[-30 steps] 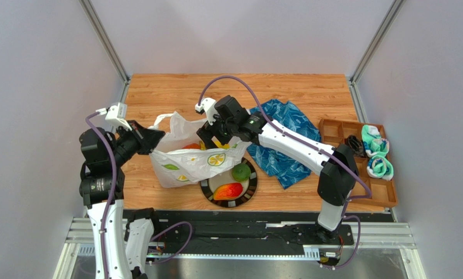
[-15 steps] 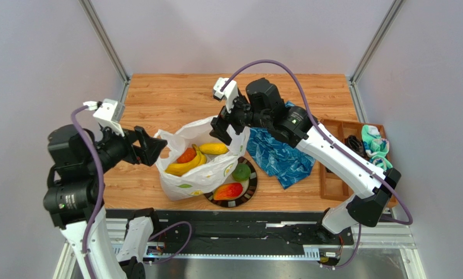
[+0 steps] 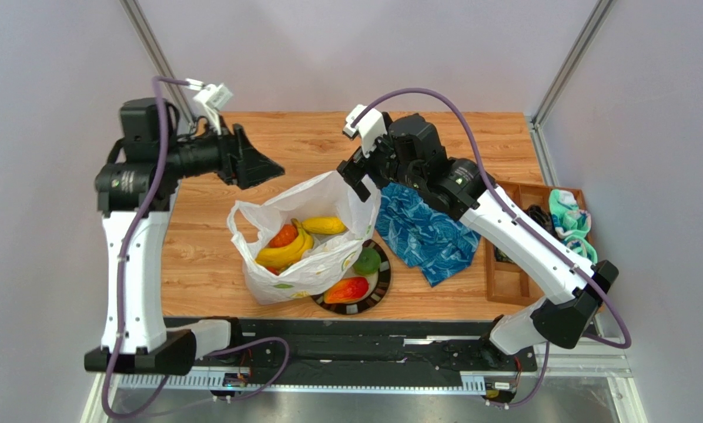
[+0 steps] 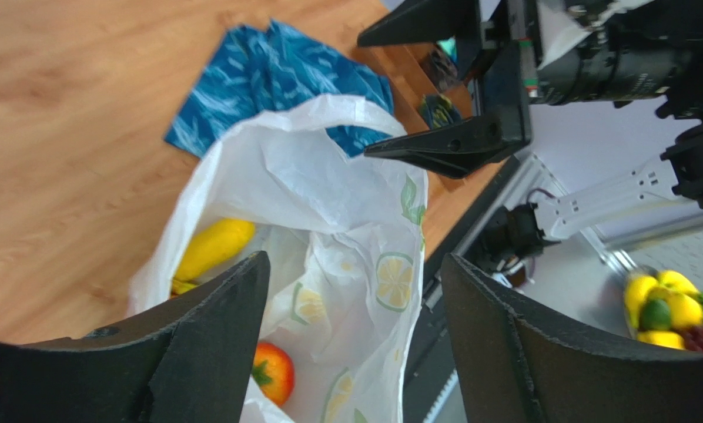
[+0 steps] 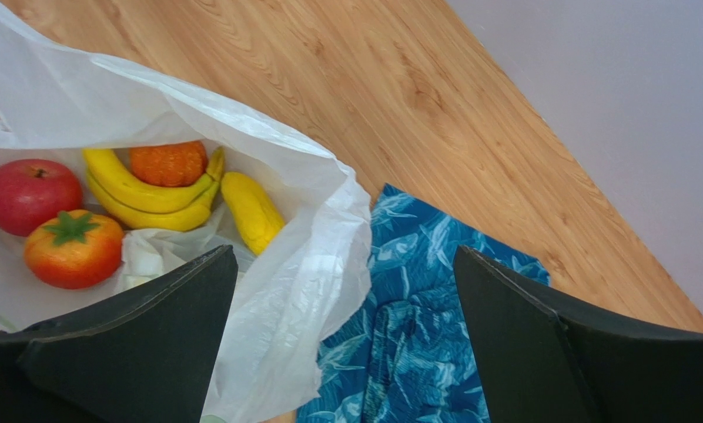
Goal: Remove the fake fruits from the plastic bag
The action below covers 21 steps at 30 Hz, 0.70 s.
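The plastic bag [image 3: 315,264] stands slumped open at the table's middle. Inside it lie fake fruits: a banana bunch [image 5: 147,194], an orange [image 5: 168,163], a red apple [image 5: 19,196], a red-orange fruit with a green top [image 5: 72,248] and a yellow one [image 5: 251,211]. A green fruit [image 3: 366,260] and a mango shape [image 3: 346,289] rest on the black-rimmed plate [image 3: 383,280], next to the bag. My left gripper [image 3: 260,167] hangs open, up and back-left of the bag, empty. My right gripper [image 5: 344,264] is open over the bag's right rim, holding nothing.
A blue patterned cloth [image 3: 426,233] lies right of the bag, partly under its rim. A wooden compartment tray [image 3: 505,198] at the right edge holds teal-and-white rolls [image 3: 571,229] and a black item. Metal frame posts stand at the back corners.
The left gripper opened off the bag's left edge, then rose and swung toward the back. The right gripper lifted back from the bag. The bag's mouth spread open, showing the fruits.
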Available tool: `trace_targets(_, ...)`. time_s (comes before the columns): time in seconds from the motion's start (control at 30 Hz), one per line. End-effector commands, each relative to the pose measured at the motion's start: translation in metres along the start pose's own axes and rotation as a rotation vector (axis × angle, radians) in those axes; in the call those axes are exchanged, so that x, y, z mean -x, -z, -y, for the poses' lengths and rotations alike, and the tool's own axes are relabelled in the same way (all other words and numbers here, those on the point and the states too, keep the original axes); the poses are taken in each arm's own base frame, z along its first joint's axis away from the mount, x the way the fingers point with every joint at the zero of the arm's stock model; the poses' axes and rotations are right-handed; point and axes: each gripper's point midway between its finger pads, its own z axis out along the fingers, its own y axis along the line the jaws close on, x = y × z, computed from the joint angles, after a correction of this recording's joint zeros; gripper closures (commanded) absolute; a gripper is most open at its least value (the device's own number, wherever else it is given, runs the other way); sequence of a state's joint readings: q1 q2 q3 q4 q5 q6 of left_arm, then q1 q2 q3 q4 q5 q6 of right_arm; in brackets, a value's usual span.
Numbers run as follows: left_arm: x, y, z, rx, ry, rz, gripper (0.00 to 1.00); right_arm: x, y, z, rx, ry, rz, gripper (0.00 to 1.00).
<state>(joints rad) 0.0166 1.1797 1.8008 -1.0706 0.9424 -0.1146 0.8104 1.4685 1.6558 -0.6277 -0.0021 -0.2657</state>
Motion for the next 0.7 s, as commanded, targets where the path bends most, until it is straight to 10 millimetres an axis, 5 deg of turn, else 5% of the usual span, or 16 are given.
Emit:
trace_targets(0.0,-0.022,-0.03,-0.012,-0.061,0.032,-0.105,0.25,-0.021,0.0,0.018,-0.1,0.085,-0.064,0.0)
trace_targets(0.07,-0.038,-0.051,-0.022,-0.063,0.061,-0.175,0.28,-0.035,-0.016,0.02,-0.101,0.102,-0.11,0.06)
trace_targets(0.1,-0.04,-0.058,-0.026,-0.063,0.068,-0.181,0.3,-0.031,-0.018,0.022,-0.094,0.083,-0.108,0.21)
trace_targets(0.17,-0.055,-0.074,-0.025,-0.089,0.106,-0.223,0.33,-0.038,-0.028,0.03,-0.059,0.021,-0.134,0.34)
trace_targets(0.33,-0.111,-0.097,-0.012,-0.138,0.119,-0.389,0.47,0.017,-0.028,0.049,-0.026,-0.065,-0.018,0.8)
trace_targets(0.4,-0.143,-0.106,-0.033,-0.058,0.212,-0.456,0.49,0.027,-0.03,0.046,-0.003,-0.069,0.001,1.0)
trace_targets(0.53,-0.2,-0.124,-0.08,0.088,0.276,-0.626,0.43,0.026,-0.011,0.021,0.104,-0.092,0.027,1.0)
trace_targets(0.57,-0.208,-0.124,-0.095,0.149,0.257,-0.651,0.41,0.004,-0.014,0.007,0.141,-0.092,-0.022,1.0)
trace_targets(0.67,-0.222,-0.127,-0.129,0.269,0.202,-0.734,0.38,-0.021,-0.013,-0.004,0.178,-0.058,-0.063,1.0)
